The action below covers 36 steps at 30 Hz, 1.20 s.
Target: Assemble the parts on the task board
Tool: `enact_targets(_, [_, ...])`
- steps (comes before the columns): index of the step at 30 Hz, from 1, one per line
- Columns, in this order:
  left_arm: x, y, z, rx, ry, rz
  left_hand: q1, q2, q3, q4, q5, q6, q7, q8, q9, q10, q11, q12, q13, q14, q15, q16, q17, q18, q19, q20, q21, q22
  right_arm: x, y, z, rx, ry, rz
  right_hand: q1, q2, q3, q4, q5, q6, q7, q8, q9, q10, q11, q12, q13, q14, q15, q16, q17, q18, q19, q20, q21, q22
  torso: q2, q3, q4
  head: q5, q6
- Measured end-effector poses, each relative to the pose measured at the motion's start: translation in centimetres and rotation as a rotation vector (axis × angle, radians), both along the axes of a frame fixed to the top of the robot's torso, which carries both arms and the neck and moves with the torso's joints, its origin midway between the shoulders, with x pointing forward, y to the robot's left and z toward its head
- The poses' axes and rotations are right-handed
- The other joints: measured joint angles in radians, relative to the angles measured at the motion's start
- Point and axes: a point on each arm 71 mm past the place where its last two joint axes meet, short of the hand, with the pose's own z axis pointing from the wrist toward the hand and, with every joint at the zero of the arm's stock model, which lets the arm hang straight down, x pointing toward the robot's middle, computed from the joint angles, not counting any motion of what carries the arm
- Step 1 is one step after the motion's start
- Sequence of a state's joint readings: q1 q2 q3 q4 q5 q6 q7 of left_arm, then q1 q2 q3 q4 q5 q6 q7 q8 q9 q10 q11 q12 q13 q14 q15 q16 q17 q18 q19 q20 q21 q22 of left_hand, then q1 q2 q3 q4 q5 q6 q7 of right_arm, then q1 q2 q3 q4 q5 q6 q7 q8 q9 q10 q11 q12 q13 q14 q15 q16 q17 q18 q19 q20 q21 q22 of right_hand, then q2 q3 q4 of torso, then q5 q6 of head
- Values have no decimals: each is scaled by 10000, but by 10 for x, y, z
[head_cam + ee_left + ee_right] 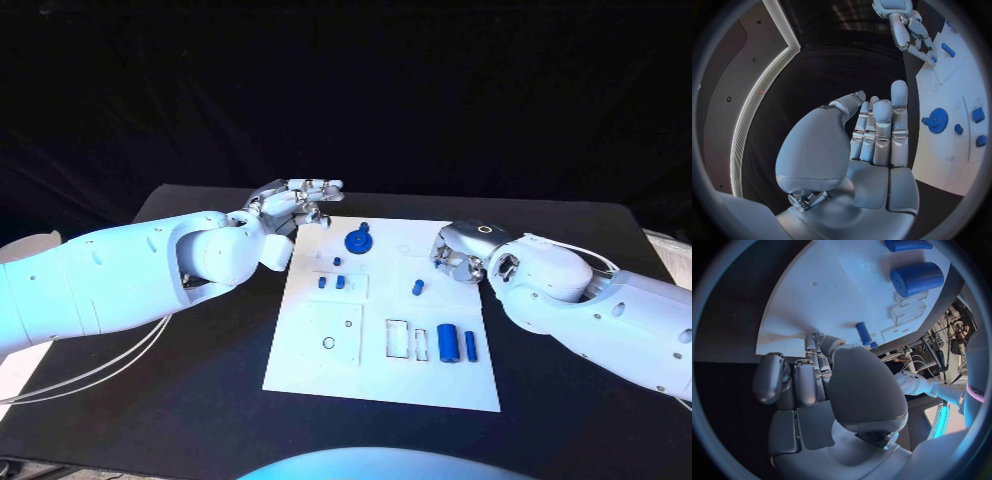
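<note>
The white task board [378,375] lies mid-table. On it are a blue gear [358,241] at the far end, small blue pieces [332,282] near the left middle, a short blue peg [417,288], and a blue cylinder [449,343] beside a thin blue bar [470,345]. My left hand [296,205] hovers off the board's far left corner, fingers straight and holding nothing [873,135]; the gear [937,120] lies beside it. My right hand [459,258] is at the board's right edge, fingers curled down by the peg [863,333]. Its thumb [857,385] hides the fingertips.
Empty slots [405,338] and a round hole [329,343] mark the board's near half. Black table [188,400] surrounds the board. White cables [101,365] trail from my left arm along the table's left edge.
</note>
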<state>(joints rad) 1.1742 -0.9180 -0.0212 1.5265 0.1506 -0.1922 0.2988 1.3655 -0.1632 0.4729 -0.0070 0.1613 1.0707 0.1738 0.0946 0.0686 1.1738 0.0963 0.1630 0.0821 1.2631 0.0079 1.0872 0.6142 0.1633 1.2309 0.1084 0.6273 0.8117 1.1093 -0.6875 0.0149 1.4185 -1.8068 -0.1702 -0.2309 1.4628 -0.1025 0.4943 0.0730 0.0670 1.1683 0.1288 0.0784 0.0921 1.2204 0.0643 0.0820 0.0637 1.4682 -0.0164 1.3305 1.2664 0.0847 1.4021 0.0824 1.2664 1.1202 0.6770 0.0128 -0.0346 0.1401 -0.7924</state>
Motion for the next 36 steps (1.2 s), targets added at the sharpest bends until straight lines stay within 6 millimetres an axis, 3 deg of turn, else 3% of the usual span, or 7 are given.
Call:
enact_targets(20, [1, 4, -1, 130, 36, 35, 0, 0, -54, -1, 0, -99, 28, 0, -8, -107, 35, 38, 0, -15, 16, 0, 79, 1, 0, 0, -39, -19, -9, -2, 21, 365, -342, 135, -91, 11, 27, -29, -70, 74, -4, -14, 17, 0, 1, 0, 0, 0, 0, 39, 13, 0, 36, 36, 38, 61, -1, 1, -12, -20, 27])
enact_targets(36, [1, 3, -1, 188, 0, -26, 79, 79, -82, -29, 0, -169, 29, 0, -7, -177, 33, 78, -1, -18, 19, 0, 77, 0, -1, 1, -39, -27, -48, 61, 43, 1356, -464, 1860, -90, 9, 83, -86, -97, 67, -2, -19, 43, 65, -7, -19, 3, 0, 0, 39, 45, 0, 73, -1, 78, 95, 10, 0, 4, 143, -39])
